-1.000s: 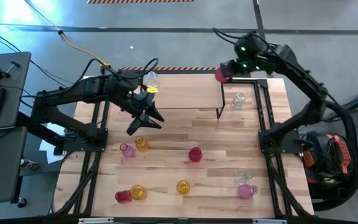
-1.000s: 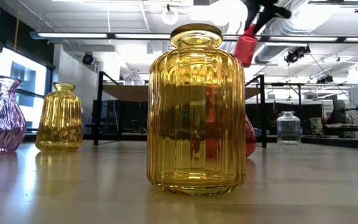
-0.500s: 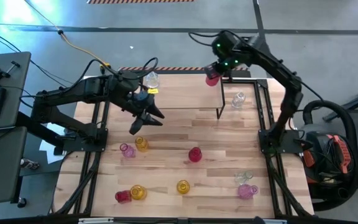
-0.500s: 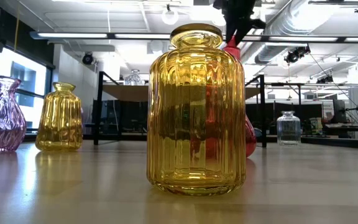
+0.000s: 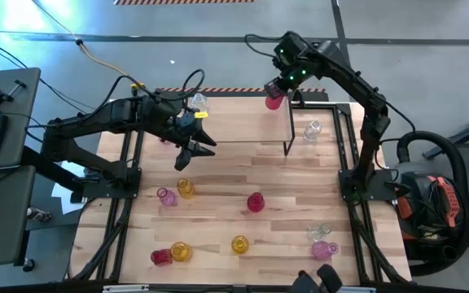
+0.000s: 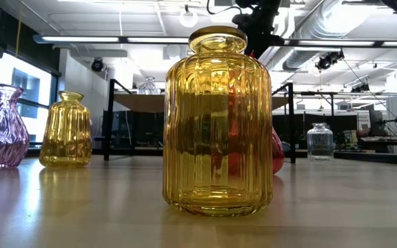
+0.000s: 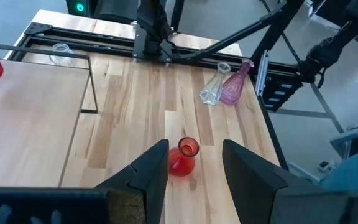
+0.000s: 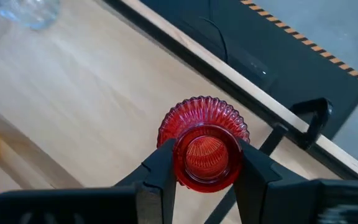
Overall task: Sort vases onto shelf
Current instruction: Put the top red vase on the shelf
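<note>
High view: we see the right end effector over the far right corner of the shelf, its fingers closed on the neck of a red ribbed vase. From the right wrist view, the two dark fingers press either side of that vase's mouth, with the light wood of the shelf top beneath it. We cannot tell whether its base touches the shelf.

A clear vase stands at the shelf's far left corner. Another clear vase stands on the counter just right of the shelf.

The left end effector hangs above the counter near the shelf's near left edge. From the left wrist view, its fingers stand apart, holding nothing, and a small red vase shows on the counter between them, farther off.

Remaining vases on the counter:
- pink vase and amber vase, left of centre, touching or nearly so
- near left: red vase lying beside a second amber vase
- third amber vase, near centre
- near right: clear bottle next to a pink bottle

Low view: the big amber vase stands mid-frame.
</note>
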Robot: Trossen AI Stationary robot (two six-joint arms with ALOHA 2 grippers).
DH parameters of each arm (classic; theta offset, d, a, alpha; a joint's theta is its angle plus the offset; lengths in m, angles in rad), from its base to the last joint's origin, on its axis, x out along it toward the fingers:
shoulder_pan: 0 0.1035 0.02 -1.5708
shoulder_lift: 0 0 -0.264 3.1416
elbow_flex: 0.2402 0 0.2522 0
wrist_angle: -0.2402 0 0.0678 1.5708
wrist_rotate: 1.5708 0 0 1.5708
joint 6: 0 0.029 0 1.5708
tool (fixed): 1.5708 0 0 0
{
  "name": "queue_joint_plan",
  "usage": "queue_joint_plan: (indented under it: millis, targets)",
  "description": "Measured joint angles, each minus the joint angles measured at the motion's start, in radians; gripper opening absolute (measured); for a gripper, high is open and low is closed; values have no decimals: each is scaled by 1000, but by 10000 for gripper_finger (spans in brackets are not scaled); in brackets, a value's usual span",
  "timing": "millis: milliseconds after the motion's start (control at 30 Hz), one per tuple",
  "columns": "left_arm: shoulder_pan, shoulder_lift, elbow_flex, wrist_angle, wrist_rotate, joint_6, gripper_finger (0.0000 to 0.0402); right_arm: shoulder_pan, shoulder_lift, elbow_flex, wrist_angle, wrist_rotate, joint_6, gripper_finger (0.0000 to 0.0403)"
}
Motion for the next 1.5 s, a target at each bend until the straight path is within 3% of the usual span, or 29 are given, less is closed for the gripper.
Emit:
queue_joint_plan:
  millis: [300, 467, 1500]
  targets:
    - [0, 0, 0, 0, -2, 0, 142, 25, -9, -63, -32, 7, -46, 94]
    - [0, 0, 0, -3, -2, 0, 142, 51, -32, -93, 95, -19, -52, 94]
    - [0, 0, 0, -7, 0, 0, 142, 1, 6, -96, 25, -34, -59, 95]
